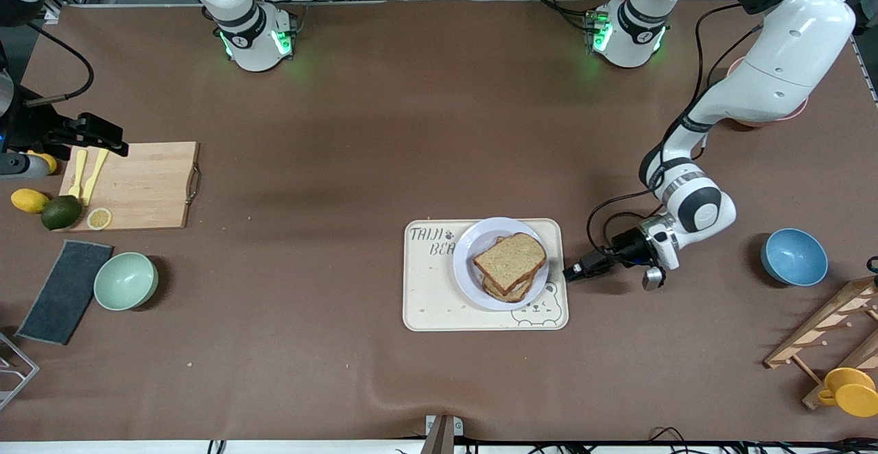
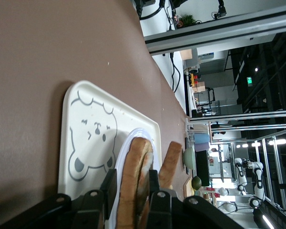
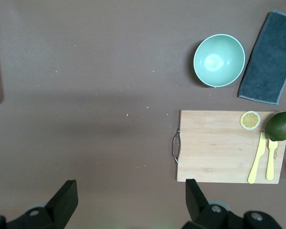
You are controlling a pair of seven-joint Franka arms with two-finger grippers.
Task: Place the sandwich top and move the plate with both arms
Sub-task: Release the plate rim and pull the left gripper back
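My left gripper (image 1: 571,272) is low at the edge of the cream tray (image 1: 425,303), on the side toward the left arm's end of the bench. In the left wrist view its jaws only frame the sandwich edge beyond them, and they touch nothing. The plate lies on the tray, and the sandwich top (image 1: 509,260) rests on the stack on the plate, a little turned against the slice under it. My right gripper (image 3: 128,200) waits in the air with jaws wide apart and holding nothing, over the bare cloth beside the wooden cutting board (image 1: 147,186), far from the tray toward the right arm's end. The bench (image 1: 343,132) is covered with a brown cloth that shows soft wrinkles and some crumbs. Past the tray, the left wrist view shows metal frames and bright ceiling lamps in the room.
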